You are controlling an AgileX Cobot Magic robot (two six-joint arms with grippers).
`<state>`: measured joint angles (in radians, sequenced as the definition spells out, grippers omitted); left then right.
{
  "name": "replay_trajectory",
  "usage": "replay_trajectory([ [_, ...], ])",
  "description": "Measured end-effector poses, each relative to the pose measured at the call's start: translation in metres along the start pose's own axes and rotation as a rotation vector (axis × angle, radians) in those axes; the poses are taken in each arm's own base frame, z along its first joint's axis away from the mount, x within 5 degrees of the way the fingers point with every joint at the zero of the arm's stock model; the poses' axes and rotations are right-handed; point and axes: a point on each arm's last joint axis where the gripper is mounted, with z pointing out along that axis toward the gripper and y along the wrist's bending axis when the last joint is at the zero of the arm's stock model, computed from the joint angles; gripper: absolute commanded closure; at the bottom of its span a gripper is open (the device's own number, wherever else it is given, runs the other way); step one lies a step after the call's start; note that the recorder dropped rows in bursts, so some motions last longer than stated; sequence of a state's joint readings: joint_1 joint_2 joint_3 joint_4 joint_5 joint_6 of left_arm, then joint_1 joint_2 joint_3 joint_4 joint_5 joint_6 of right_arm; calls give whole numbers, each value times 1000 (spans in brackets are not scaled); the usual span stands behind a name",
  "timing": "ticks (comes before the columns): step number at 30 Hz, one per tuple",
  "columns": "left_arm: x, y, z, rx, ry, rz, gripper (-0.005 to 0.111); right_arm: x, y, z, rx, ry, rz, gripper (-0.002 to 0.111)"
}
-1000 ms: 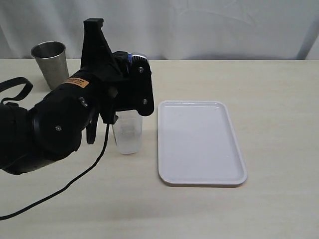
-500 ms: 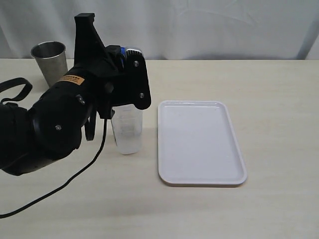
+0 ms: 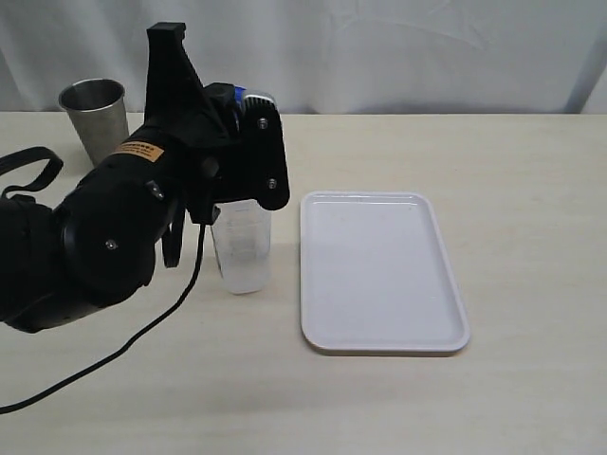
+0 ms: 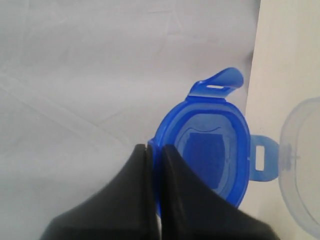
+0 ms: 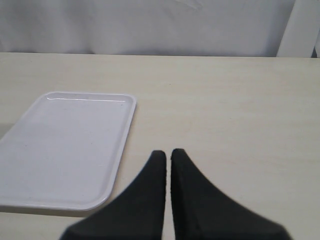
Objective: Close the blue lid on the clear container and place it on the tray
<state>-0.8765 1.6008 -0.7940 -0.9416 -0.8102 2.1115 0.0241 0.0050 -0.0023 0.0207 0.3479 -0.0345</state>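
My left gripper (image 4: 154,147) is shut on the rim of the blue lid (image 4: 212,150), whose snap flaps stick out at the edges. In the exterior view the blue lid (image 3: 243,94) shows only as a sliver behind the gripper body, held above the clear container (image 3: 243,254). The container stands upright on the table just left of the tray (image 3: 379,275), its top hidden by the arm. Beside the lid, the left wrist view shows the container's open rim (image 4: 301,165), apart from it. My right gripper (image 5: 165,153) is shut and empty above the bare table beside the tray (image 5: 65,145).
A steel cup (image 3: 96,119) stands at the back left of the table. The bulky left arm (image 3: 104,237) and its trailing cable (image 3: 142,341) cover the table's left side. A white curtain hangs behind the table.
The left gripper, with the lid in it, has shifted slightly up and to the left above the container. The container and the tray have not moved.
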Motion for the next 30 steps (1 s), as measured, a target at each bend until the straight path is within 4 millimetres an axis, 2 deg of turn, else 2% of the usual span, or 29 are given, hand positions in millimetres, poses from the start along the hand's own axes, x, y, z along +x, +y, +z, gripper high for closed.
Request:
replay_trajectory([
  [20,-1,0,0,3,-15,11,107,0,0,0,0,0,0,104],
  [25,-15,-1,-10,-14,-38,0,107,0,0,0,0,0,0,104],
  [30,-16,-1,-11,-25,-21,-14,107,0,0,0,0,0,0,104],
])
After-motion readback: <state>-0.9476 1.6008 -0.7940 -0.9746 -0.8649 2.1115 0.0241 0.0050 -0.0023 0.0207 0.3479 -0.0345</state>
